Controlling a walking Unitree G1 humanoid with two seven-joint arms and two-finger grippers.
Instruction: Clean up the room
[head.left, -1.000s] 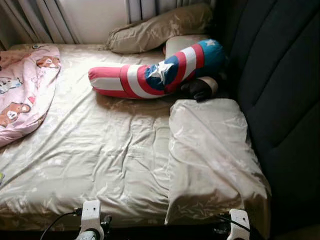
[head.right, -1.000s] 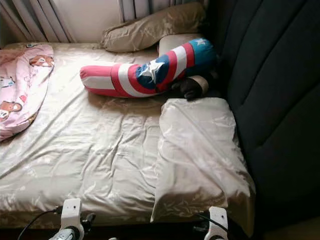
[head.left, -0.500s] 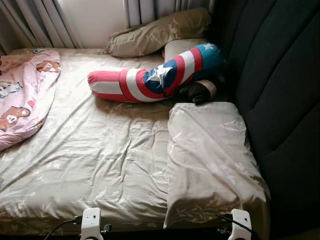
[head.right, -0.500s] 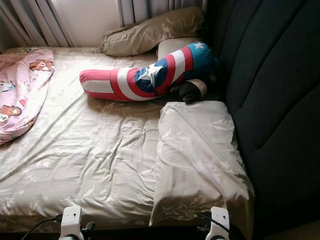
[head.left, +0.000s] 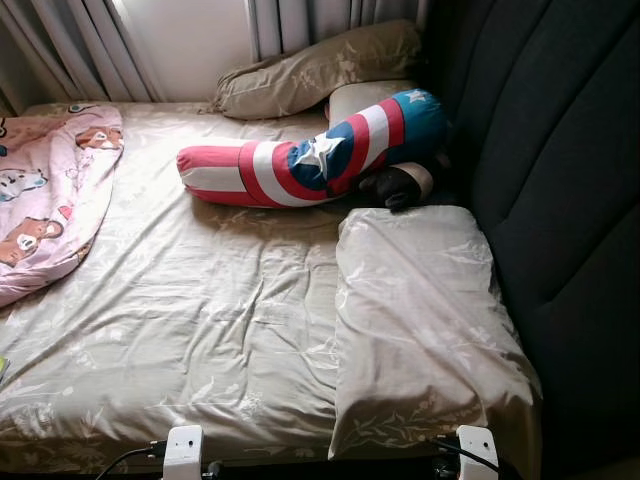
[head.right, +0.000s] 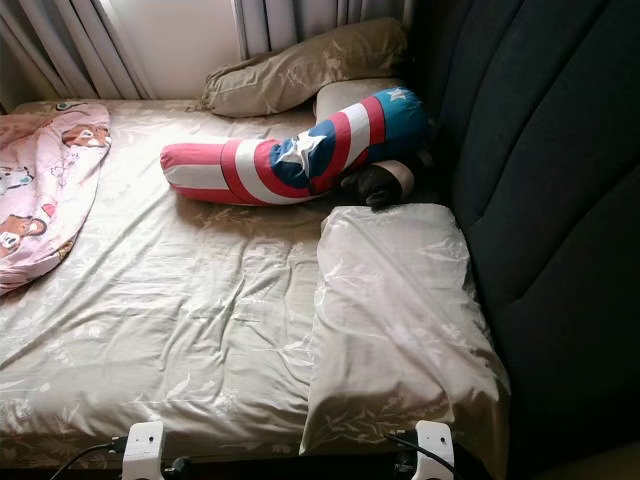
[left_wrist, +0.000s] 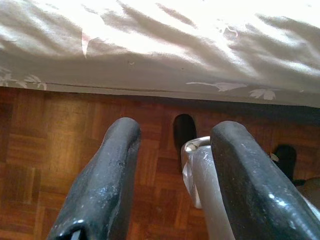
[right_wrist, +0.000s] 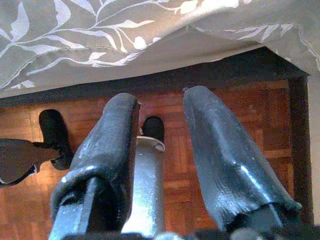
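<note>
**Bolster lies crosswise at the head of the bed, both arms low at the near edge**

You are looking down at a bed (head.left: 200, 330) covered in a beige leaf-print sheet. The long red, white and blue bolster (head.left: 310, 150) lies near the far edge, its long axis running roughly across the bed: the red end points toward the left side, the blue starred end rises against the dark headboard (head.left: 560, 180) on the right. A small dark plush toy (head.left: 395, 183) touches its blue end. Just beyond sits a beige pillow (head.left: 320, 65) by the curtains; a second flat pillow (head.left: 420, 320) fills the near right corner. A pink cartoon blanket (head.left: 45, 200) drapes over the left edge.

Your left gripper (left_wrist: 172, 175) and right gripper (right_wrist: 160, 155) hang below the near edge over parquet floor (left_wrist: 45, 150) (fingers apart on both, holding nothing).
</note>
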